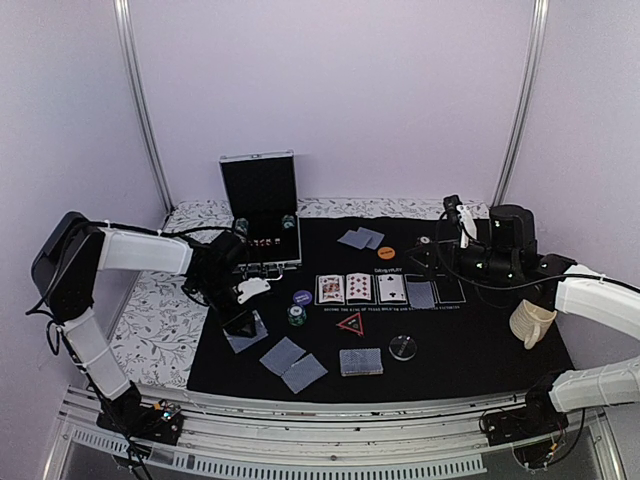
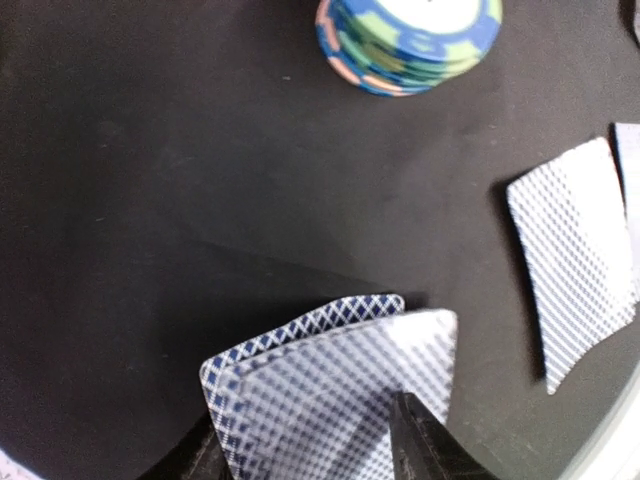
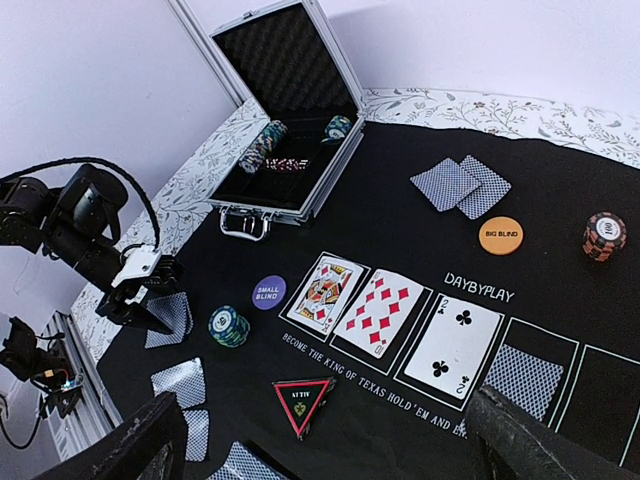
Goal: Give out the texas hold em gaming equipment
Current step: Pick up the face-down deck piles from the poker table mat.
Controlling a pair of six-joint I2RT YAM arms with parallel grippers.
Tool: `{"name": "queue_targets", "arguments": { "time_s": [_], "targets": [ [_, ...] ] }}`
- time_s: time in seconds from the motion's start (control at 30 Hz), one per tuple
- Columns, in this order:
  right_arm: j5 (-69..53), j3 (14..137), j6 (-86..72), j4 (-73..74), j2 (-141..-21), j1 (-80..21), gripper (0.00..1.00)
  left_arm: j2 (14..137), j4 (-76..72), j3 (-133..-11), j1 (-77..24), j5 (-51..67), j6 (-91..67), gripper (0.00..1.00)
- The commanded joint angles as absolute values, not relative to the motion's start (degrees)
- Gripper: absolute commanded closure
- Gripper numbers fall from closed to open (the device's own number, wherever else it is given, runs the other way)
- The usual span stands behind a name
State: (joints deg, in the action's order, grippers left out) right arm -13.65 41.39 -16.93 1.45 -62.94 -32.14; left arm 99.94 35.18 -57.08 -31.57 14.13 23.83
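- Because the playing cards (image 2: 330, 395) are thin, light, slick and flexible, grasp the overlapped pair by an exposed edge. A hard pinch may bend them or slide one card off the other.
- Location: the pair is face down on the black mat (image 1: 455, 345), toward the front left corner of the tabletop and near a chip stack (image 2: 410, 40).
- Left gripper (image 1: 238, 318): it points steeply down over the pair with its jaws partly apart. The wrist view is blurred, so it cannot be told whether the jaws clamp the cards.
- Right gripper (image 1: 458, 225): its jaws are wide apart and hold nothing. It is raised near the right edge of the tabletop.
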Motion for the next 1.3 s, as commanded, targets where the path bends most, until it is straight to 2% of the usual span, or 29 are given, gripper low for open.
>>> {"name": "queue_targets", "arguments": {
  "time_s": [0.0, 0.1, 0.23, 0.33, 0.53, 0.7, 0.9, 1.27],
  "targets": [
    [-12.7, 41.5, -16.1, 2.1, -60.8, -32.3, 0.01, 98.7, 36.6, -56.1, -32.9, 16.3, 24.6, 0.46],
    [-12.3, 41.7, -15.9, 2.4, -60.2, -32.3, 0.01, 99.0, 36.1, -55.4, -33.5, 14.5, 24.5, 0.32],
    [-12.3, 41.5, -15.8, 2.6, -59.9, -32.3, 0.01, 99.9, 35.0, -56.4, -32.8, 9.4, 22.7, 0.31],
    [-12.3, 41.5, -15.8, 2.8, -59.7, -32.3, 0.01, 100.6, 35.2, -57.3, -31.7, 10.3, 22.0, 0.4],
    [-11.5, 41.1, -15.4, 3.3, -58.7, -32.3, 0.01, 99.5, 36.0, -54.9, -32.9, 15.2, 23.7, 0.49],
    [-11.2, 41.4, -15.1, 3.5, -58.4, -32.3, 0.01, 99.4, 36.8, -54.9, -33.9, 15.7, 24.0, 0.68],
    [-11.3, 41.4, -15.0, 3.9, -58.2, -32.3, 0.01, 97.8, 37.6, -55.6, -33.9, 15.2, 23.5, 1.0],
    [-18.1, 43.5, -13.4, 3.9, -56.9, -32.3, 0.01, 91.0, 41.8, -61.1, -34.0, 4.7, 17.4, 1.0]
  ]
}}
